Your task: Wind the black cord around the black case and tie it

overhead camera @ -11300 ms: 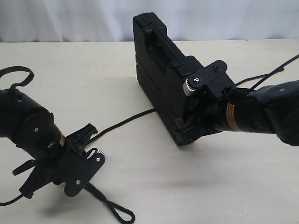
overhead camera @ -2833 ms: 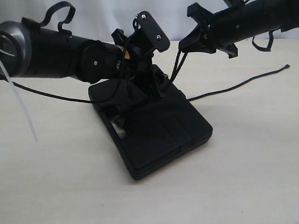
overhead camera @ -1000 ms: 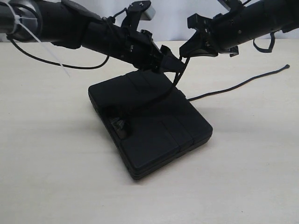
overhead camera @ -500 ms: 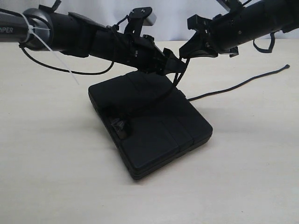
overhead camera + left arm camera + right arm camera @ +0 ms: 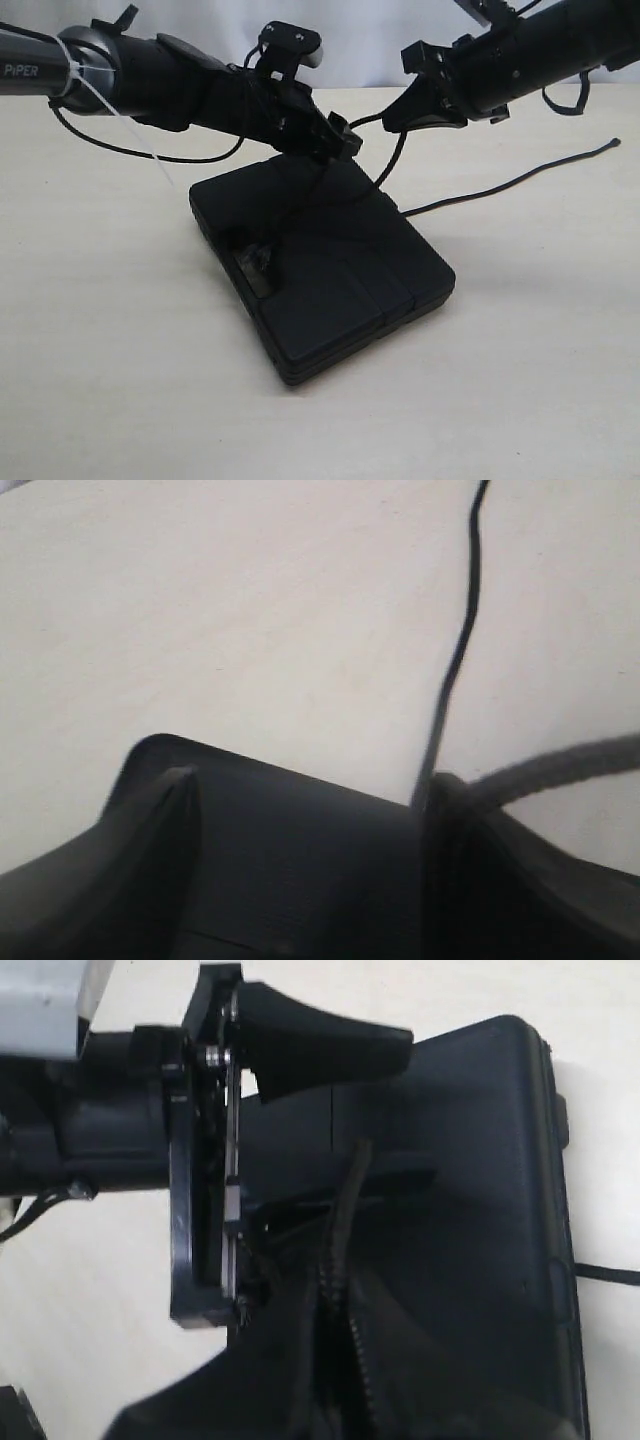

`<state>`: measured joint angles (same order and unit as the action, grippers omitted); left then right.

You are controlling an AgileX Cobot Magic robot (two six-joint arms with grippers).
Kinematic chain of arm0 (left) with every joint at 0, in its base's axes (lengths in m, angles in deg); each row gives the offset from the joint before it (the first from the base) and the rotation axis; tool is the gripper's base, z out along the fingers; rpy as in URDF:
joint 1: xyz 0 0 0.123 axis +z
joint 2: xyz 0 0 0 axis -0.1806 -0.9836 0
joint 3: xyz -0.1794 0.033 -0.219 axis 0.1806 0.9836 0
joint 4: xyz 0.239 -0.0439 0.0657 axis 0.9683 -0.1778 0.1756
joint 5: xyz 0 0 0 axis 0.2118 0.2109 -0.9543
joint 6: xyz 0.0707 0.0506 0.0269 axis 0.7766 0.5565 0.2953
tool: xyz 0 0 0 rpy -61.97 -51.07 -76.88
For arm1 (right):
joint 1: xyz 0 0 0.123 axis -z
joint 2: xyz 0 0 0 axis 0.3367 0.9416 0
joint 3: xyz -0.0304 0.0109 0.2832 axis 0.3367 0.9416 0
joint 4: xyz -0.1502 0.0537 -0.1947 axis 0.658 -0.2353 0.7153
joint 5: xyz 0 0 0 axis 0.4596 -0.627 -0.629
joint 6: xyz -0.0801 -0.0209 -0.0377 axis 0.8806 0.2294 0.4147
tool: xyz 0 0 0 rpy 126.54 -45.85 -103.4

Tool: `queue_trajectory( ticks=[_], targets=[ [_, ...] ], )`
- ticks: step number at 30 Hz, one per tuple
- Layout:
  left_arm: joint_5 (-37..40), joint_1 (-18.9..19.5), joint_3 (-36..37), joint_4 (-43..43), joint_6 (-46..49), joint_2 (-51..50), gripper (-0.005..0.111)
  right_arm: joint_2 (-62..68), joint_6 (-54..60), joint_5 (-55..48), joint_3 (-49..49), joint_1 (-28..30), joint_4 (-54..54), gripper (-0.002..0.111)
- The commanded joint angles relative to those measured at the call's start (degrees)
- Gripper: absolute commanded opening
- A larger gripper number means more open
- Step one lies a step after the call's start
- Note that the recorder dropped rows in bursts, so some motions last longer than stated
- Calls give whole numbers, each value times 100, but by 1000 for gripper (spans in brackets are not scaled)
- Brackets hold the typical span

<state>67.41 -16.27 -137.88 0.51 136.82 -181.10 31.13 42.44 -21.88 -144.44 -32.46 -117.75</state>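
Pale tabletop (image 5: 120,350) bears the black case (image 5: 340,270); the right claw (image 5: 398,112), clamped on the black cord (image 5: 500,185), should hold it taut while the open left claw (image 5: 343,143) catches it.

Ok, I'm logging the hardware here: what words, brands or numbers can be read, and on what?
"PIPER": white letters on the grey link of the left arm, at the exterior view's edge.
No other text: the black case shows no lettering, nor does either wrist view.

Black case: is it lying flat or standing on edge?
Flat: the black case rests broad face up on the table.
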Motion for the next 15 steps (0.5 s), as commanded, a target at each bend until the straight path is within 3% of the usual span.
queue_trajectory(
  ticks=[1, 6, 15],
  targets=[
    [-525, 5, -42, 134, 3, 31, 59, -99, 55, -233, -43, 11, 344, 4],
    [-556, 5, -42, 122, 15, 31, 59, -99, 3, -211, -43, 11, 486, 4],
    [542, 5, -42, 255, 15, 270, 59, -99, 15, -174, -43, -2, 350, 4]
  ],
)
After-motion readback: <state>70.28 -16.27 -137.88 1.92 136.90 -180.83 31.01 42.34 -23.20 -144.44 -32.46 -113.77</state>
